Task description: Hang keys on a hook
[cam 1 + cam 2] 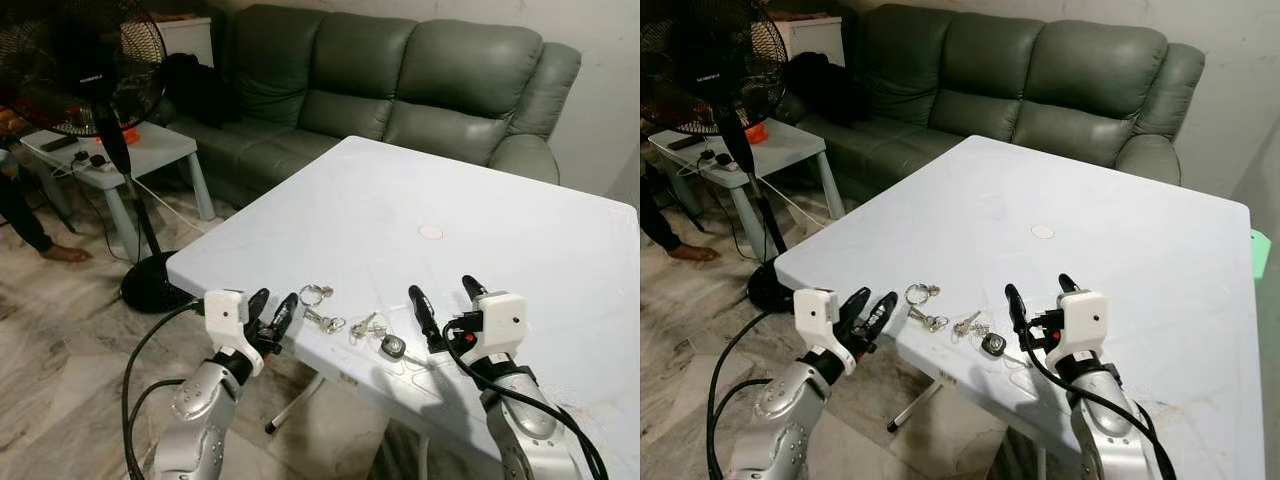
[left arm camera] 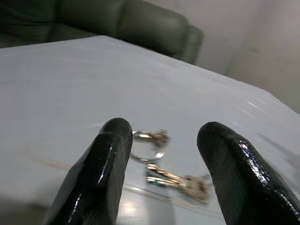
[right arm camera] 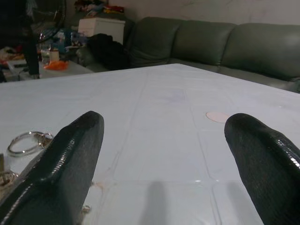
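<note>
My left gripper (image 1: 273, 309) and right gripper (image 1: 441, 293) are both open and empty, beside the keys (image 1: 345, 322) on the white table (image 1: 480, 250).

Soft indoor light, blurry wrist views

green sofa (image 1: 400, 90), white table (image 1: 520, 250), marble floor (image 1: 60, 340)
</note>
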Available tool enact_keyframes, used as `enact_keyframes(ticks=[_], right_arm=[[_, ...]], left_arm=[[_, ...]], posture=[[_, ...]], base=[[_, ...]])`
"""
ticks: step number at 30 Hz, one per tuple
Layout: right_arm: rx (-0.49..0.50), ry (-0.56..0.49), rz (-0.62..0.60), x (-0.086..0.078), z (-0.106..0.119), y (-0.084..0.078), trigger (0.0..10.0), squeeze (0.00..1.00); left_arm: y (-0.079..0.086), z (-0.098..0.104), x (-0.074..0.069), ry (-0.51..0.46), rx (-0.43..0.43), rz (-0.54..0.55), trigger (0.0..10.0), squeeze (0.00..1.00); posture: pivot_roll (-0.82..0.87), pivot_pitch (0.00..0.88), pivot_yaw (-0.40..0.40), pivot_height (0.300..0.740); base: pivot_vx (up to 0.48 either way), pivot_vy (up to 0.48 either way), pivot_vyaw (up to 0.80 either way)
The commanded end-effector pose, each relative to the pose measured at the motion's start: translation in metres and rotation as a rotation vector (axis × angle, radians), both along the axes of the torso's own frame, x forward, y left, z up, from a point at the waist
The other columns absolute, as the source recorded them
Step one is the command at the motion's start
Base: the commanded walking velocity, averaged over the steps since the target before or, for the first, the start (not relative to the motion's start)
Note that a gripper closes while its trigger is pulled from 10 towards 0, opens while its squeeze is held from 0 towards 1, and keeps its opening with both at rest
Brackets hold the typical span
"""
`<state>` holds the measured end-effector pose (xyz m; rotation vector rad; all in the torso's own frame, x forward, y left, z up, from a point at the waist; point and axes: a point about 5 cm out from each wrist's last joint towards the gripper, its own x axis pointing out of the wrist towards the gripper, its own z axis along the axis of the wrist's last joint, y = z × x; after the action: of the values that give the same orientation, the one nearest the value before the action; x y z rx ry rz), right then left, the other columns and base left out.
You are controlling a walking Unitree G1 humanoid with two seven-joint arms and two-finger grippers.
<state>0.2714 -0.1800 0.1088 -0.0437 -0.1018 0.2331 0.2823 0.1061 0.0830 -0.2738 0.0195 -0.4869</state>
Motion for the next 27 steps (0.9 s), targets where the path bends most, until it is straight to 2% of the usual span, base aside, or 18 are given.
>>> enact_keyframes(ticks=[1, 9, 13, 27], right_arm=[[-0.031, -0.011, 0.023, 0.001, 0.002, 0.000, 10.0, 0.00], [-0.087, 0.011, 0.090, 0.000, -0.002, 0.003, 10.0, 0.00], [-0.132, 0.029, 0.132, -0.002, -0.005, 0.000, 10.0, 0.00], [-0.199, 0.046, 0.222, -0.009, -0.007, 0.004, 10.0, 0.00]], left_arm=[[-0.005, 0.005, -0.004, -0.041, 0.024, -0.038, 10.0, 0.00], [-0.016, 0.003, -0.013, -0.050, 0.044, -0.102, 10.0, 0.00], [-0.025, 0.002, -0.023, -0.068, 0.080, -0.159, 10.0, 0.00], [-0.028, -0.003, -0.036, -0.048, 0.107, -0.180, 10.0, 0.00]], posture=[[0.02, 0.000, -0.008, 0.740], [0.02, 0.000, -0.009, 0.740], [0.02, 0.001, -0.012, 0.740], [0.01, 0.040, -0.014, 0.740]], base=[[0.000, 0.000, 0.00], [0.000, 0.000, 0.00], [0.000, 0.000, 0.00], [0.000, 0.000, 0.00]])
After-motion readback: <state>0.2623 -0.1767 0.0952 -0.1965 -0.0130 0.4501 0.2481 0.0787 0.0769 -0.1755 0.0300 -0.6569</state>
